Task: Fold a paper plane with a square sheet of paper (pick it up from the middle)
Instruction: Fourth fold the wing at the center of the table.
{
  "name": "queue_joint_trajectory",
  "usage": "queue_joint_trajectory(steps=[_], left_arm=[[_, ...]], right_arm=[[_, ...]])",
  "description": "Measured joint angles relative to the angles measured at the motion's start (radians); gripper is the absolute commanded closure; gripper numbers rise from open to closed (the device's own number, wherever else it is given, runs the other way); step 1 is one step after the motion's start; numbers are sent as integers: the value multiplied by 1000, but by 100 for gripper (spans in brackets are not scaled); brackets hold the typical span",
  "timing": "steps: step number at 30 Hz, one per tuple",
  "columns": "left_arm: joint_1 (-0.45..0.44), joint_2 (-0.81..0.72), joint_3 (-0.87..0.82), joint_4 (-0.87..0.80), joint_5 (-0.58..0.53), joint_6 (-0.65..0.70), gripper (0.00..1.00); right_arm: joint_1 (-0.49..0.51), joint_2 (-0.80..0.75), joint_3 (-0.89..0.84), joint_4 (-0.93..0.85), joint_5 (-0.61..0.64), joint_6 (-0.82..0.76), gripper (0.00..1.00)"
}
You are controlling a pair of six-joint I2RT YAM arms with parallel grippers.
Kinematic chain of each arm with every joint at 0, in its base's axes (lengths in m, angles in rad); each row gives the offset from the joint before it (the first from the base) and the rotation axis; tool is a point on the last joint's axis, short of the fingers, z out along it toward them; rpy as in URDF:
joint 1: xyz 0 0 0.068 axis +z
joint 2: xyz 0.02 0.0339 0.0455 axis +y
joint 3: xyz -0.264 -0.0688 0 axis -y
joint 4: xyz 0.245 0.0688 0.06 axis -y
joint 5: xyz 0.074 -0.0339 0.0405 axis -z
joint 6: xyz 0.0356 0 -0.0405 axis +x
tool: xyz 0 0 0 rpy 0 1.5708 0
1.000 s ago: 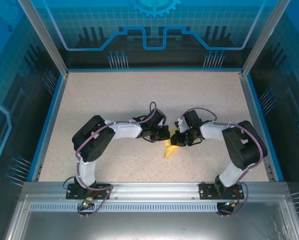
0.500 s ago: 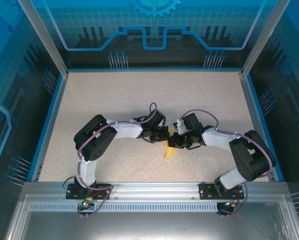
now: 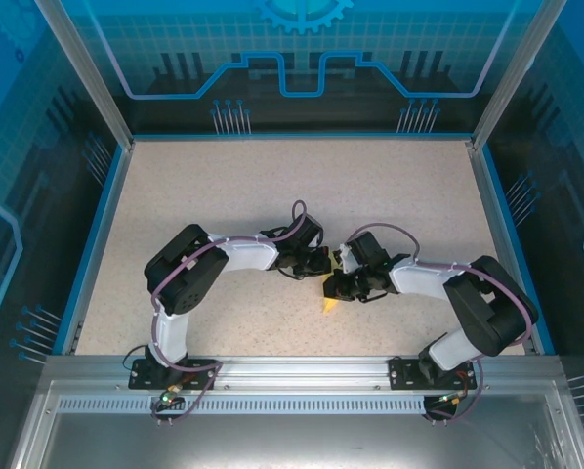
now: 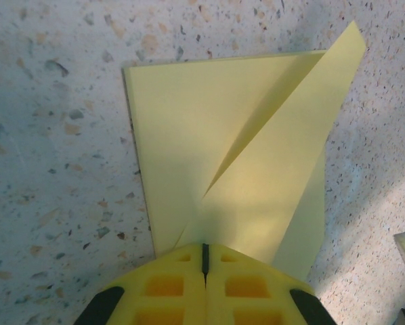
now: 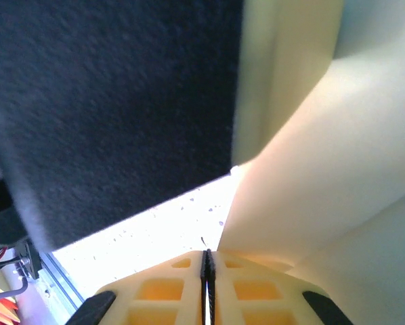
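**Left wrist, right wrist, top external: two closed claws at one folded sheet**

Item 1, left claw [image 4: 204,265]. Jaws fully together, the yellow pads meeting along a thin dark seam. Tips rest on the near edge of the sheet of paper [image 4: 209,135]. Whether they pinch it or only press it down cannot be told.

Item 2, right claw [image 5: 206,267]. Jaws together, with only a hairline seam between the pads. Pale paper rises just to the right of the tips and touches them. A grip on it cannot be confirmed. A dark blurred shape [image 5: 108,101] covers the upper left of that view.

Item 3, sheet of paper. Pale yellow, partly folded. One flap is turned over on a diagonal crease, and its corner juts past the far edge. It lies flat on the speckled counter [image 4: 53,169]. Seen from above, it sits mid-counter between the two claws, with its pointed near tip and a strip between the claws clear of the right claw.

Item 4, changes over the last second, seen from above. The right claw has moved left and toward the arm bases, closing on the left claw and covering more of the sheet. The right elbow has swung outward and nearer the bases. The left claw and the sheet's near tip have kept their places.
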Motion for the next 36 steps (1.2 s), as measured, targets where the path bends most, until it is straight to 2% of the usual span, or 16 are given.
queue_joint_trajectory(steps=[13,22,36], left_arm=[[0,2,4,-4,-2,0,100],[0,3,6,-8,-2,0,100],[0,4,8,-10,-2,0,100]], right_arm=[[7,8,-23,11,14,0,89],[42,-72,-32,-4,17,6,88],[76,-34,-44,0,18,26,88]])
